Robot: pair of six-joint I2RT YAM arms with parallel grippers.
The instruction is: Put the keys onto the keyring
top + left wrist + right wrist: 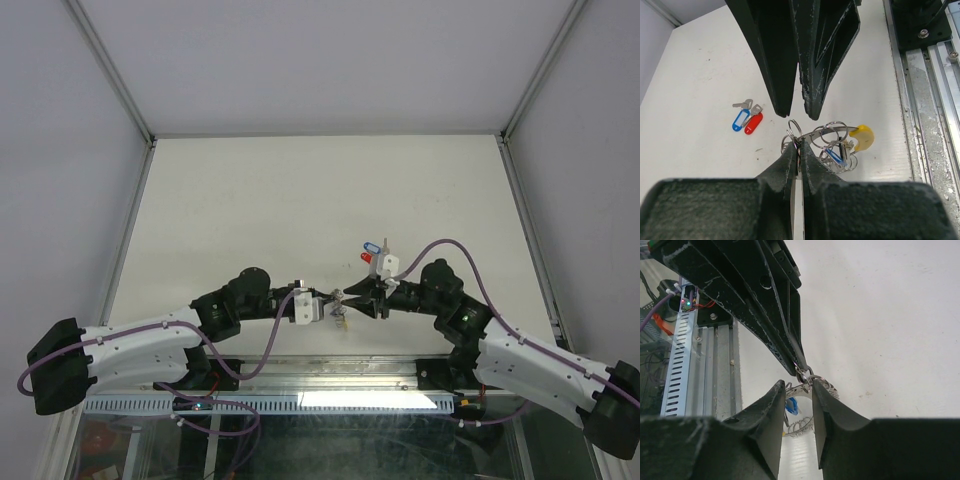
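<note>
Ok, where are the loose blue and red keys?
In the top view, the blue and red keys lie side by side on the table, right of centre, just beyond the right gripper.

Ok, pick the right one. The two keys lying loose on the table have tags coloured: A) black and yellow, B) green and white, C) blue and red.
C: the left wrist view shows a blue tag and a red tag side by side on the table.

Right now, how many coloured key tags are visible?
4: a blue tag and a red tag together on the table, a second blue tag and a yellow tag among the rings; more may be hidden.
</note>
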